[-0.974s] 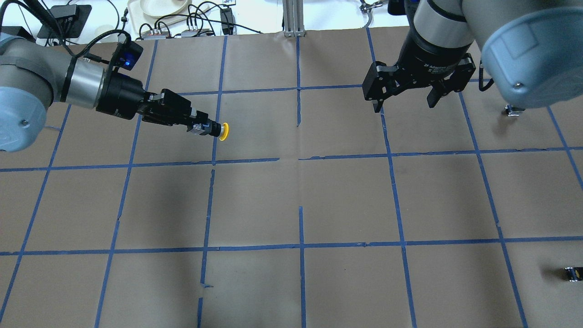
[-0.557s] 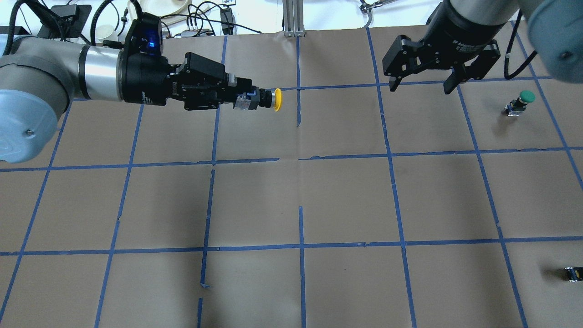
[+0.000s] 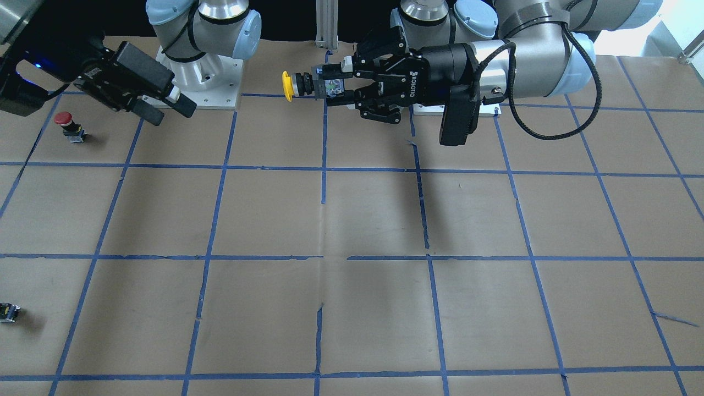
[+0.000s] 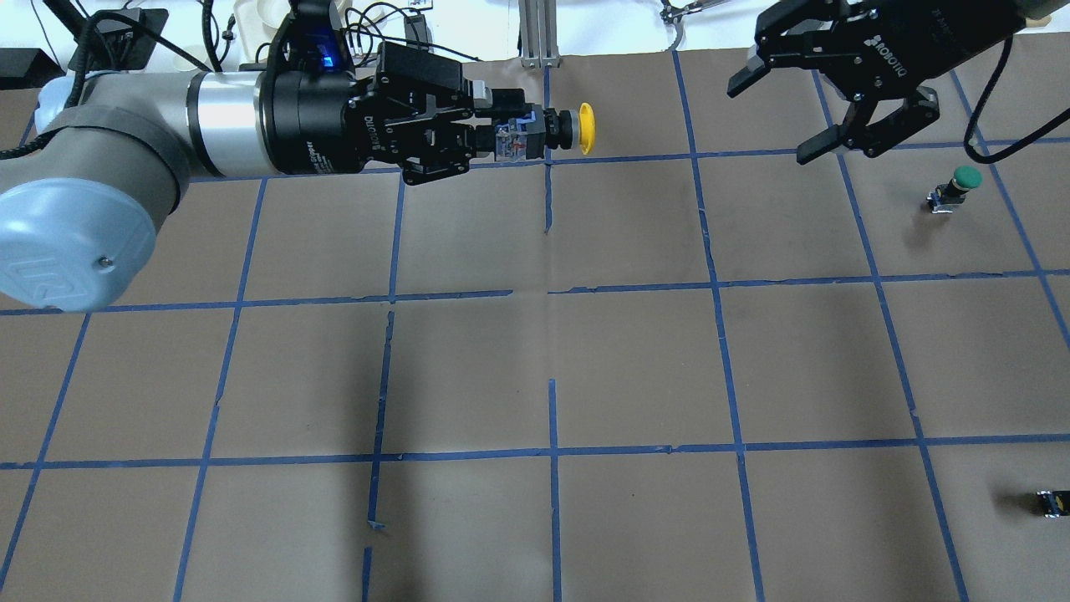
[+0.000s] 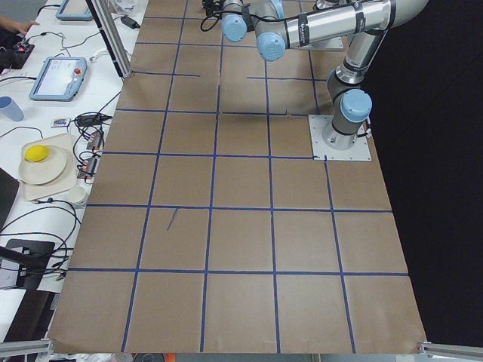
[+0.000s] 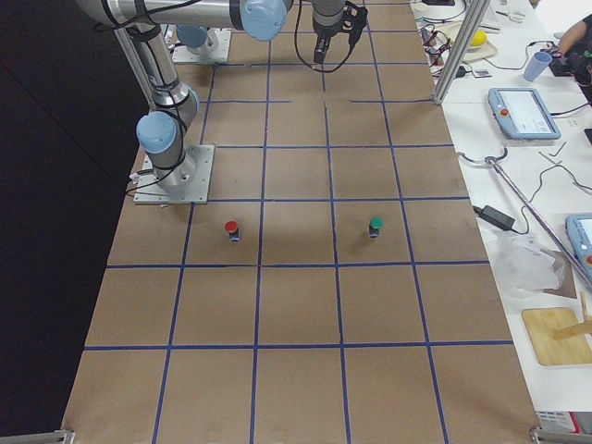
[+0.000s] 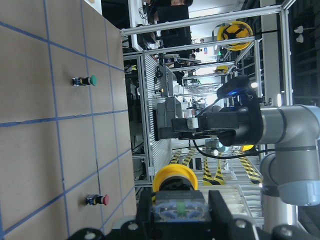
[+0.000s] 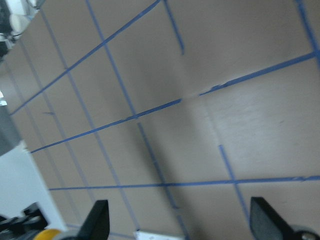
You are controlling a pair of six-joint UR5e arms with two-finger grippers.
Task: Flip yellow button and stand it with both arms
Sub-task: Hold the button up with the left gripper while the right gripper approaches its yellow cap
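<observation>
My left gripper (image 4: 520,138) is shut on the black-grey base of the yellow button (image 4: 588,129). It holds the button sideways in the air over the far middle of the table, cap pointing toward my right arm. The front view shows the same: left gripper (image 3: 330,87), yellow button (image 3: 287,86). In the left wrist view the yellow button (image 7: 174,178) sits between my fingers. My right gripper (image 4: 777,115) is open and empty. It also shows in the front view (image 3: 170,113). The right wrist view shows its open fingers (image 8: 100,220) over bare paper.
A green-capped button (image 4: 961,180) stands at the far right. A red-capped button (image 3: 65,118) stands near my right arm's base. Its small dark base shows at the near right edge of the top view. Brown paper with blue tape lines (image 4: 552,418) covers the table.
My left gripper has carried the yellow button up, farther back and toward the table's middle. My right gripper has moved farther back and to the right, staying open.
</observation>
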